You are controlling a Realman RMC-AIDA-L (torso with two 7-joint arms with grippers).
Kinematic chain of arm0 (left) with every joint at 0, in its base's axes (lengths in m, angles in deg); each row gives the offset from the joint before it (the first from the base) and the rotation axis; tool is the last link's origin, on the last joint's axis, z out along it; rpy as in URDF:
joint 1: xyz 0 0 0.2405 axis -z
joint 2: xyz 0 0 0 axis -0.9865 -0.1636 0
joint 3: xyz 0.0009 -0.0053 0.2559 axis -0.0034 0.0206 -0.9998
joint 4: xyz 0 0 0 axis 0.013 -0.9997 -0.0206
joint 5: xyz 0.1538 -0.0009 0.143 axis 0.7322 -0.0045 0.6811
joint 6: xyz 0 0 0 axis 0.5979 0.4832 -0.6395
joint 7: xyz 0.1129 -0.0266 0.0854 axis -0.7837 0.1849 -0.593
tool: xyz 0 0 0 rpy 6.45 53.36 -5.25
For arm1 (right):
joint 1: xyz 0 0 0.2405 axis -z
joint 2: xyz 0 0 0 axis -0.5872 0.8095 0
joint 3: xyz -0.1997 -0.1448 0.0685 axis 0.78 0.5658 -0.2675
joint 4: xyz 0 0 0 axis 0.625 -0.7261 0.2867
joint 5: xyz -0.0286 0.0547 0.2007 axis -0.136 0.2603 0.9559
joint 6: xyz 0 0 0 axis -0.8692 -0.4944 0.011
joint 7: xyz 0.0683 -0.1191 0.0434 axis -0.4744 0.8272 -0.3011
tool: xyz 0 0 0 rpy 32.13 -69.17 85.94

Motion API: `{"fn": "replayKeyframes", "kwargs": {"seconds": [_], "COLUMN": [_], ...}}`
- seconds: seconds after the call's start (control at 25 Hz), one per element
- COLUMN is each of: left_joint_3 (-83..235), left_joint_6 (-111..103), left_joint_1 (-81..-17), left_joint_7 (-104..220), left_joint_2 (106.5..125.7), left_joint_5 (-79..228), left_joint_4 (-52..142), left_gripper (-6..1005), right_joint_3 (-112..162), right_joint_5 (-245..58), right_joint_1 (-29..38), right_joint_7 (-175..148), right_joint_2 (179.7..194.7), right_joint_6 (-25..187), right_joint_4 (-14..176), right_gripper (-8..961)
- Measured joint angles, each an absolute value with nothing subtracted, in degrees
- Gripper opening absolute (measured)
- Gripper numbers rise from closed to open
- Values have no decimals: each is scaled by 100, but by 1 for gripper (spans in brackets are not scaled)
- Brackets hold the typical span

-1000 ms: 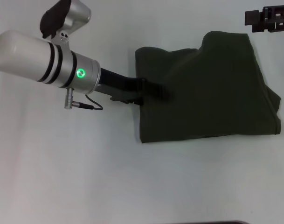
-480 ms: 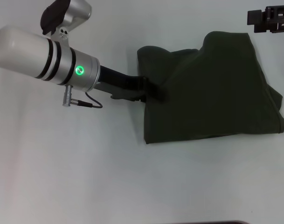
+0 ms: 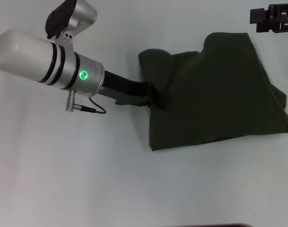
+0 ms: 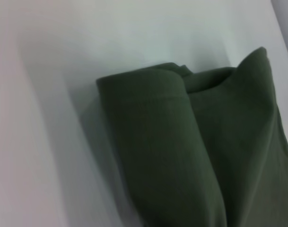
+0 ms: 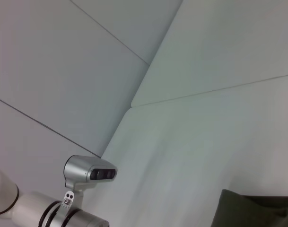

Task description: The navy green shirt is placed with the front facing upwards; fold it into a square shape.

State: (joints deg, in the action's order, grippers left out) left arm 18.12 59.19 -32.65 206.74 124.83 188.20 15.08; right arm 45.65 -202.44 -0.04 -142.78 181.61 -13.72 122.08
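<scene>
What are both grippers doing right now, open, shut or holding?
Left gripper: at the navy green shirt left edge, holding.
Right gripper: parked far right, cannot tell.

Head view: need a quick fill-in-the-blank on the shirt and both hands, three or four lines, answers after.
1. The navy green shirt lies on a white table, already partly ____.
2. The ____ hand is at the shirt's edge that faces the robot's left.
3. The right hand sits at the far right corner of the head view, ____ the shirt.
4. The ring light on the left arm glows ____.

Missing words: folded; left; apart from; green
</scene>
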Motion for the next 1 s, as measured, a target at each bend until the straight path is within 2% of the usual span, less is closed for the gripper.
{"fn": "replayKeyframes", "kwargs": {"seconds": [0.2, 0.36, 0.4, 0.6, 0.8, 1.0], "left_joint_3": [1957, 2212, 2294, 2557, 2952, 3154], "left_joint_6": [6118, 6339, 6423, 6671, 6940, 7216], "left_joint_1": [-3391, -3697, -3807, -4099, -4438, -4462], "left_joint_7": [20686, 20698, 20706, 20710, 20670, 20430], "left_joint_2": [12306, 12054, 11935, 11673, 11488, 11368], "left_joint_5": [18814, 18833, 18841, 18854, 18846, 18854], "left_joint_4": [1466, 1280, 1240, 1127, 884, 1068], "left_gripper": [197, 162, 156, 126, 124, 142], "right_joint_3": [4539, 4452, 4426, 4394, 4385, 4387], "right_joint_5": [-20244, -20244, -20244, -20244, -20244, -20244], "right_joint_1": [27, 45, 46, 35, 14, -29], "right_joint_7": [-14282, -14290, -14293, -14299, -14305, -14305], "right_joint_2": [18157, 18142, 18133, 18116, 18106, 18103], "right_joint_6": [-1372, -1373, -1372, -1367, -1320, -1281], "right_joint_4": [12204, 12175, 12153, 12130, 12129, 12121], "right_gripper": [899, 899, 899, 900, 900, 900]}}
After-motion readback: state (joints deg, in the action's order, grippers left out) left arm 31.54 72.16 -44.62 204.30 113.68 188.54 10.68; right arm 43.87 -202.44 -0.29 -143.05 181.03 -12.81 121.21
